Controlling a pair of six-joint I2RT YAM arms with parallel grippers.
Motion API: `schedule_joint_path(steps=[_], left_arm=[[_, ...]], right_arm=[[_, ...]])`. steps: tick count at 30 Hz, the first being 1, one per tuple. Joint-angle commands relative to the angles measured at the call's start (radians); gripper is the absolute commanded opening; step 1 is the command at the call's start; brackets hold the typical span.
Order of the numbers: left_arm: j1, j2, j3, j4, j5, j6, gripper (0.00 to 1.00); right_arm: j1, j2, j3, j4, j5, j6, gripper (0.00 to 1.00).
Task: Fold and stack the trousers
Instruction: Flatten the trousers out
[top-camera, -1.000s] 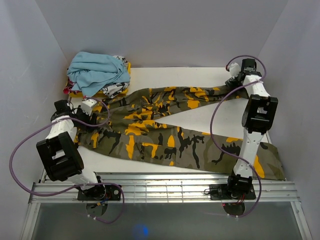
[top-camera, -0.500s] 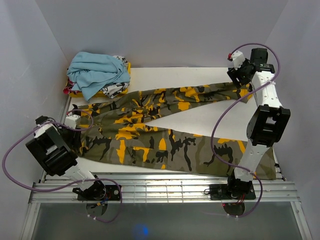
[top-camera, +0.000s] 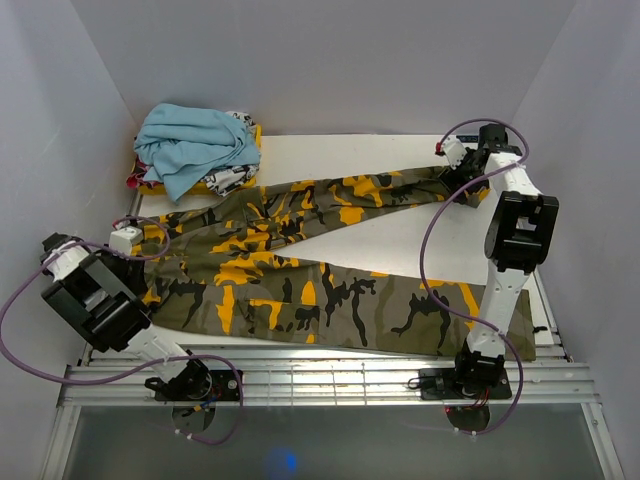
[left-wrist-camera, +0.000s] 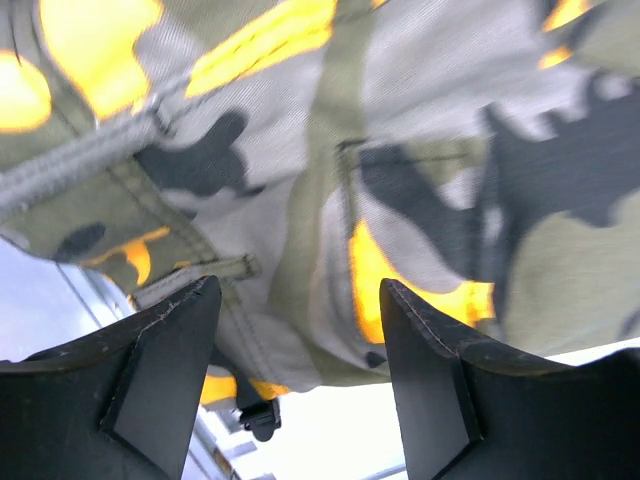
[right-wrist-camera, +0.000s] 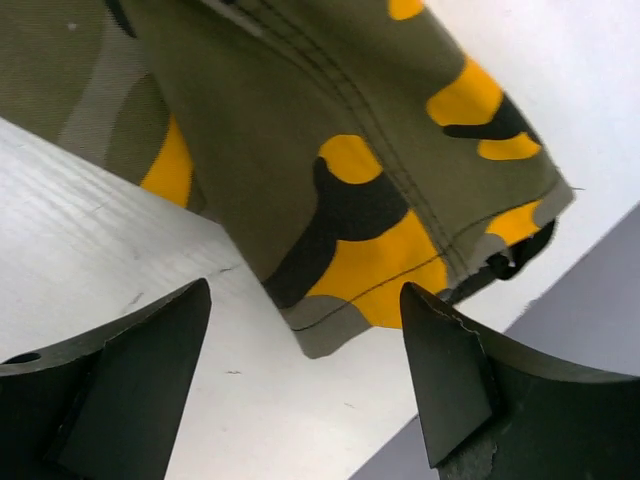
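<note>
Presently: trousers (top-camera: 300, 270) flat across table (top-camera: 400, 235), waist at left edge, legs splayed rightward; left gripper (left-wrist-camera: 297, 288) wide apart, empty, over waistband; right gripper (right-wrist-camera: 305, 292) likewise, over far-right cuff.

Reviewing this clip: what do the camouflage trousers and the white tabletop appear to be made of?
The trousers look like matte woven cloth, probably a cotton-type twill: the wrist views show a fine weave, stitched seams and soft creasing. The tabletop looks like a matte white painted or laminated board, with faint grain lines and scuffs. Its core material is unclear.
</note>
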Motion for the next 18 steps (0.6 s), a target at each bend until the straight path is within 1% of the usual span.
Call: schedule_joint_path(steps=[1, 4, 5, 7, 8, 9, 11, 12, 15, 18], left_arm=[[-0.009, -0.081, 0.031, -0.111, 0.184, 0.061, 0.76], [-0.016, -0.114, 0.023, -0.125, 0.201, 0.076, 0.76], [-0.016, -0.124, 0.017, -0.125, 0.210, 0.079, 0.76], [-0.016, -0.150, 0.008, -0.128, 0.219, 0.096, 0.76], [-0.016, -0.157, 0.003, -0.128, 0.232, 0.096, 0.76], [-0.016, -0.162, 0.003, -0.128, 0.239, 0.096, 0.76], [-0.016, -0.165, 0.004, -0.127, 0.267, 0.073, 0.77], [-0.018, -0.164, 0.009, -0.127, 0.275, 0.064, 0.77], [-0.021, -0.156, 0.015, -0.125, 0.296, 0.044, 0.77], [-0.023, -0.150, 0.014, -0.116, 0.304, 0.030, 0.79]], right_arm=[[-0.011, -0.003, 0.013, 0.110, 0.034, -0.043, 0.82], [-0.034, 0.016, 0.080, 0.121, -0.001, 0.054, 0.81], [-0.042, 0.024, 0.105, 0.121, -0.009, 0.130, 0.80], [-0.072, 0.050, 0.174, 0.119, -0.012, 0.218, 0.80], [-0.085, 0.058, 0.192, 0.119, -0.015, 0.265, 0.77], [-0.098, 0.073, 0.206, 0.115, -0.037, 0.352, 0.76], [-0.132, 0.087, 0.228, 0.113, -0.046, 0.428, 0.75], [-0.143, 0.105, 0.237, 0.112, -0.054, 0.494, 0.75], [-0.184, 0.148, 0.275, 0.095, -0.104, 0.600, 0.75], [-0.192, 0.197, 0.331, 0.069, -0.126, 0.643, 0.72]])
